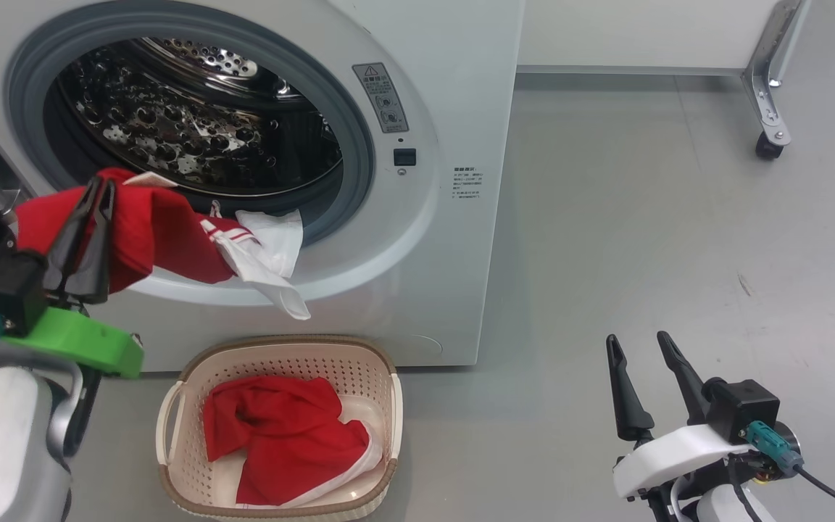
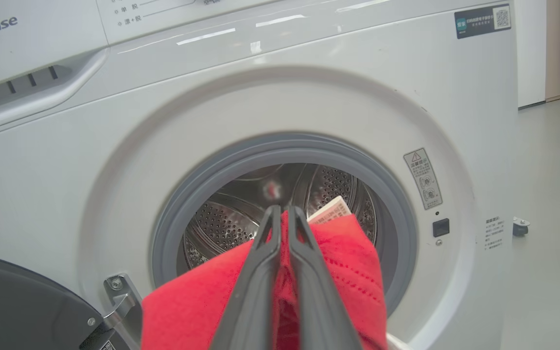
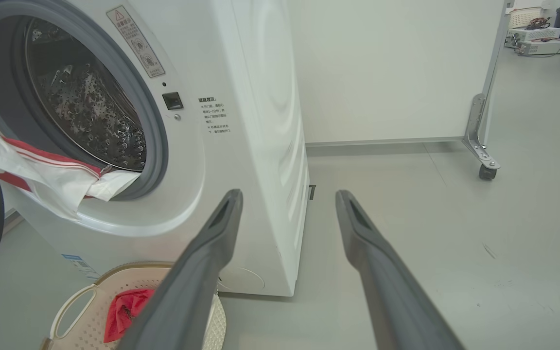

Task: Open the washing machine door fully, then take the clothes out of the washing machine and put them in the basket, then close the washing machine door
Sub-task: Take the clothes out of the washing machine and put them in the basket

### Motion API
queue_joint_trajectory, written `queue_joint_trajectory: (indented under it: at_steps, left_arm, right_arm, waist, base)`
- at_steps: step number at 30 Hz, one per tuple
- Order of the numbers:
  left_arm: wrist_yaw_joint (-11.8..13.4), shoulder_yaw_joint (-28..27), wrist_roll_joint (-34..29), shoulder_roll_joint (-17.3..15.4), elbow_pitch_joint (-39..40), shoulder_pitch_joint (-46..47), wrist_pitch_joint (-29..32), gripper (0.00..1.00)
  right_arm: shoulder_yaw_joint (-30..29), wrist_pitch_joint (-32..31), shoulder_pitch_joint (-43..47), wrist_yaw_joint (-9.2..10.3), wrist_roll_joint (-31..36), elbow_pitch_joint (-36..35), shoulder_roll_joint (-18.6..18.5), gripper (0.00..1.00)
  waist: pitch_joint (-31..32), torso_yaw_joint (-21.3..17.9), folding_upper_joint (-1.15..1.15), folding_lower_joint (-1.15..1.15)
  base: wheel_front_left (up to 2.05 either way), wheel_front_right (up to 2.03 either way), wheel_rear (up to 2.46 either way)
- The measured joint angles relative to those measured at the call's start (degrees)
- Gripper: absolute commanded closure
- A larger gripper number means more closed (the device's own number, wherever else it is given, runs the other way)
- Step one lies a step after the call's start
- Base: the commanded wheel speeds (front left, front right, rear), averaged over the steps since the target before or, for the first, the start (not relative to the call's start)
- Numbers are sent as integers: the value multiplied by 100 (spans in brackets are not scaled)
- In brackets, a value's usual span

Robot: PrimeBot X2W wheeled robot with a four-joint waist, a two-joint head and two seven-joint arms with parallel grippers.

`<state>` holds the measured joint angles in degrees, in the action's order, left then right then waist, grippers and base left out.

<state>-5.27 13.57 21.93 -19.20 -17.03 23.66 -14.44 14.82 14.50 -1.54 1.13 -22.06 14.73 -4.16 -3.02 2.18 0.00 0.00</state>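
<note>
— Your left gripper: what has it got?
— Its fingers are pressed together on a red garment, just in front of the washer mouth. The garment's white end trails off to the gripper's right, over the seal.
— And the rest?
— The basket sits below that gripper with another red piece inside. The door hangs open at its lower left. Your right gripper is spread wide, holding nothing, well apart.
</note>
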Motion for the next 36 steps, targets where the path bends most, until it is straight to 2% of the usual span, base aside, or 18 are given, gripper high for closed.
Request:
queue_joint_trajectory:
  at_steps: [7, 18, 28, 36]
  left_arm:
    - [-8, 153, -36, 13, 26, -552, 0, 100]
    - [-66, 568, -111, -8, -502, -1213, 1, 100]
    - [-115, 724, -136, -33, -1004, -1207, 135, 100]
    - [-135, 734, -187, -229, -1560, -802, 299, 100]
  right_arm:
    - [1, 0, 6, -53, 26, 3, 11, 0]
    - [115, 0, -2, -107, 114, 13, 46, 0]
    - [229, 0, -73, -103, 232, -86, 65, 0]
    - [320, 0, -357, -67, 309, -245, 92, 0]
  waist:
    - [-1, 0, 0, 0]
    - [-193, -199, 0, 0]
    - [-646, -478, 0, 0]
    - [-1255, -784, 0, 0]
  base:
    - [0, 0, 0]
    - [0, 0, 0]
    - [0, 0, 0]
    - [0, 0, 0]
